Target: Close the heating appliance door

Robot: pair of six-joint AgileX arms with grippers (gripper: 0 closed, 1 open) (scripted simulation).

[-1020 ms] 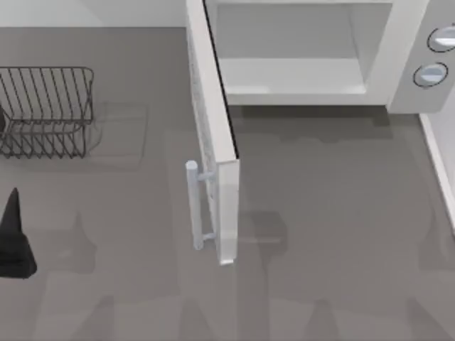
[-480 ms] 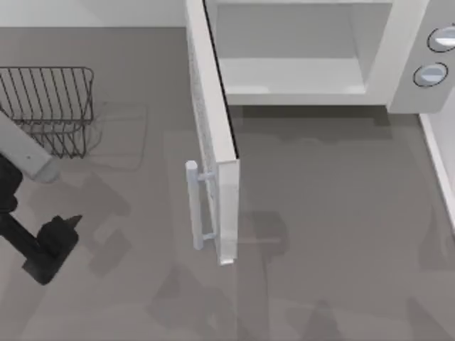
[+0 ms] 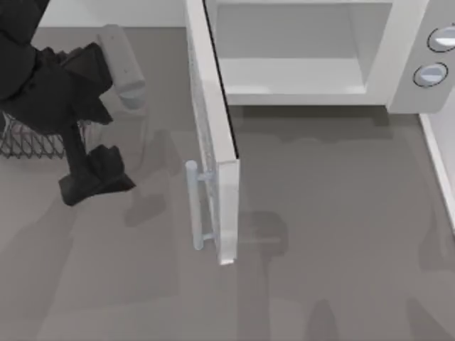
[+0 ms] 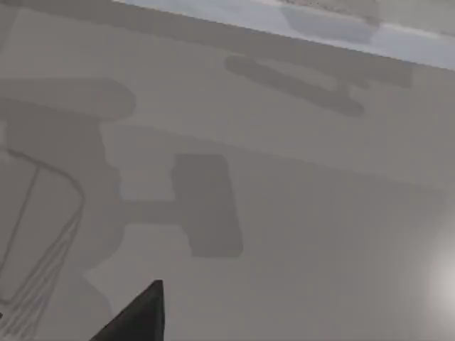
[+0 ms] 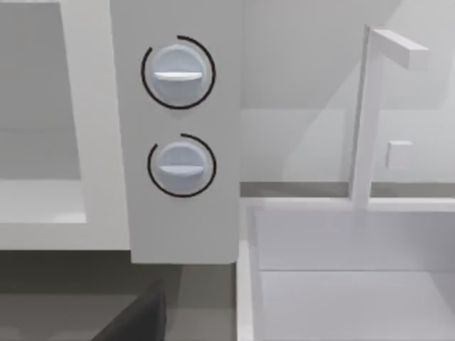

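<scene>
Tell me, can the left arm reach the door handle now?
Probably yes. The left end effector is on the handle side of the open door, with only bare table between them.

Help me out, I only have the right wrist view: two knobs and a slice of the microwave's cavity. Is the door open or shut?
Observer: Open. In the top view the door stands swung out from the microwave, roughly square to its front.
Operator: Which side is the handle on?
Observer: The handle is on the door's left face, near its free end.
Operator: Where is the left gripper?
Observer: The left gripper is over the table left of the door, apart from the handle, close to a wire rack.
</scene>
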